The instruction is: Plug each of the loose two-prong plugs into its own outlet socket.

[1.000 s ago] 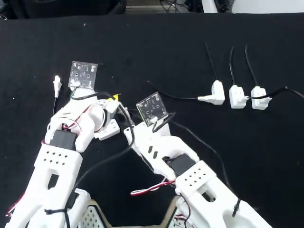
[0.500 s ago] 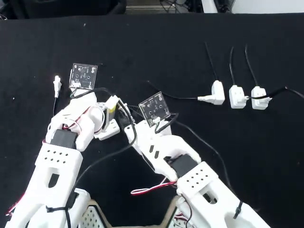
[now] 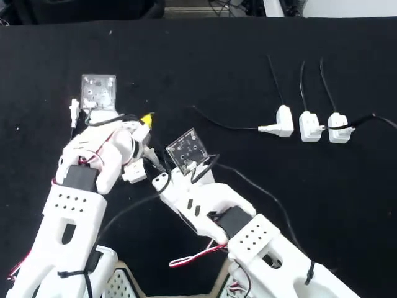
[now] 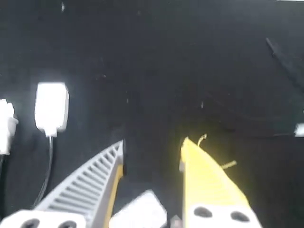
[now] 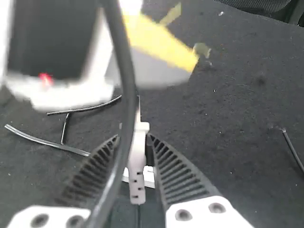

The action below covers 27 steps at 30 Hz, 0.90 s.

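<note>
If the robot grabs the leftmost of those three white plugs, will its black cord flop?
Probably. The plug looks like hard plastic, so it is likely stiff and light. Its thin cord would probably dangle and drag behind. The boxy body shouldn't roll.

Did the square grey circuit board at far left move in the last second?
Yes. The square grey circuit board on the left wrist shifted left and upward, away from the unmoved row of white plugs.

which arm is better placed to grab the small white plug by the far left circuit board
Left. The left gripper is open and empty near the small white plug; the right gripper is shut on a thin white piece.
</note>
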{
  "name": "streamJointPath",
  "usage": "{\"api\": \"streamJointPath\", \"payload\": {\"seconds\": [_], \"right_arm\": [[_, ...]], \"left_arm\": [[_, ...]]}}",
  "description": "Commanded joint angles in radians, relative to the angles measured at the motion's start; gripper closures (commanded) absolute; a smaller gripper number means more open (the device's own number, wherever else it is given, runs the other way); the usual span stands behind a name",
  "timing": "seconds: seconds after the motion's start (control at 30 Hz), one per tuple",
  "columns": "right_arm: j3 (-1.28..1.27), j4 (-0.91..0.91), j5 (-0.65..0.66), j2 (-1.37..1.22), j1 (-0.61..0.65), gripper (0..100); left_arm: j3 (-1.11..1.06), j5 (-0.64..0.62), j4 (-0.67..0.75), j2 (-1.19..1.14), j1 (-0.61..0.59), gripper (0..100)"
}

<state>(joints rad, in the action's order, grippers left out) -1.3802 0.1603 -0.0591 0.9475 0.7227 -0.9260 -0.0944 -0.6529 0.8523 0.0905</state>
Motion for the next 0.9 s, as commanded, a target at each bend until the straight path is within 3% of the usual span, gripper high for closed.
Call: {"api": "streamJointPath", "payload": {"seconds": [0.0, 0.27, 0.47, 0.7, 0.87], "right_arm": [[0.015, -0.003, 0.008, 0.028, 0.009, 98.8], [0.008, -0.032, 0.000, 0.022, -0.054, 98.8], [0.008, -0.032, 0.000, 0.021, -0.054, 98.8], [0.008, -0.034, 0.000, 0.024, -0.054, 98.8], [0.008, -0.032, 0.005, 0.025, -0.054, 98.8]], "left_arm": [[-0.005, 0.014, -0.005, 0.014, 0.004, 80], [0.088, 0.034, -0.178, 0.049, 0.005, 80], [0.076, -0.017, -0.201, 0.204, 0.004, 80], [-0.099, -0.017, -0.106, 0.253, 0.004, 80], [-0.166, 0.049, -0.002, 0.253, 0.001, 80]]}}
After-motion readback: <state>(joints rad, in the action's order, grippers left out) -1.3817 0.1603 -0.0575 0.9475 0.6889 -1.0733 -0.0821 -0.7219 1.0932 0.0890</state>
